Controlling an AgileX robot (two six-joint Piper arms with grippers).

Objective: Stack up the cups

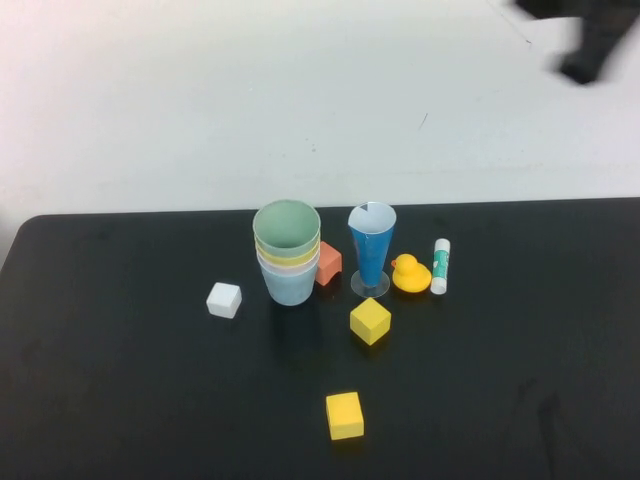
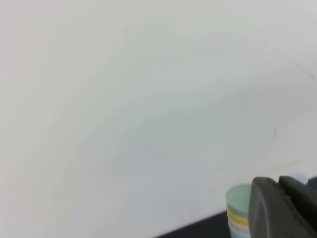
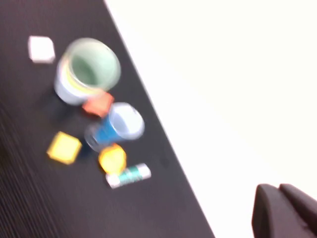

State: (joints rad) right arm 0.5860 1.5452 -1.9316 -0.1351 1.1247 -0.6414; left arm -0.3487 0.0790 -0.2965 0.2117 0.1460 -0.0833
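Yellow block (image 1: pixel 344 415) nearest on counter (image 1: pixel 120 380). Cups (image 1: pixel 288 262) all nested; stacking looks done. Right gripper (image 1: pixel 585 40) raised far off, left gripper (image 2: pixel 282 208) aloft; jaws: both shut. Next: park.

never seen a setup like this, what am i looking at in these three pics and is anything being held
This is a two-armed robot filmed by three cameras. One looks down from above at a black table; the other two ride on the wrists. The right hand is the dark blur raised beyond the table's far right. The left hand shows only as a dark edge in its wrist picture. Neither holds anything that I can see.

On the table: four nested pastel plastic cups, green on top, a blue cone glass, an orange block, a rubber duck, a glue stick, a white cube and two yellow cubes.
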